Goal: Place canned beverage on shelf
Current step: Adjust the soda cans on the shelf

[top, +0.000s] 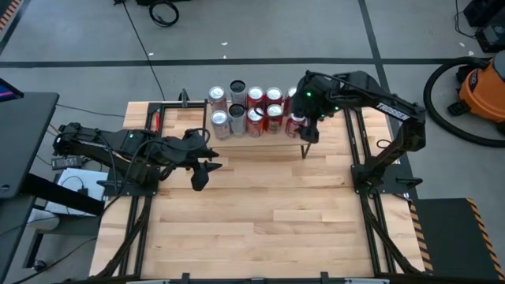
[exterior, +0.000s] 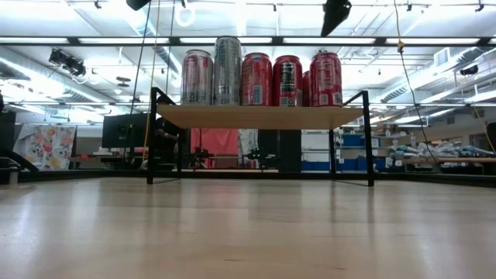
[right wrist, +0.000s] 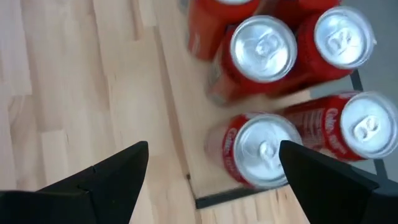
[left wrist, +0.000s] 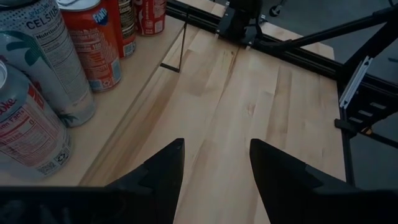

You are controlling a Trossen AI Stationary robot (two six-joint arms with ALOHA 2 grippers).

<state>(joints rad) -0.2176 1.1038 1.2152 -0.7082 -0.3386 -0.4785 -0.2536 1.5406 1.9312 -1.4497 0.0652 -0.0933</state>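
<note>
The shelf (exterior: 256, 116) stands at the table's far middle on thin black legs. Several cans, red and silver (top: 254, 99), stand upright on its board. My right gripper (top: 309, 136) hangs open above the shelf's right end. In the right wrist view its fingers (right wrist: 213, 155) spread wide over a red can (right wrist: 264, 149) that stands on the board, and they touch nothing. My left gripper (top: 199, 177) hovers open over bare table in front of the shelf's left end. Nothing is between its fingers (left wrist: 216, 162), and the cans (left wrist: 56, 68) are off to one side of them.
Black frame rails (top: 359, 150) run along the table's left and right sides. The near half of the wooden tabletop (top: 260, 221) is bare wood. An orange vacuum (top: 481, 87) sits on the floor beyond the right edge.
</note>
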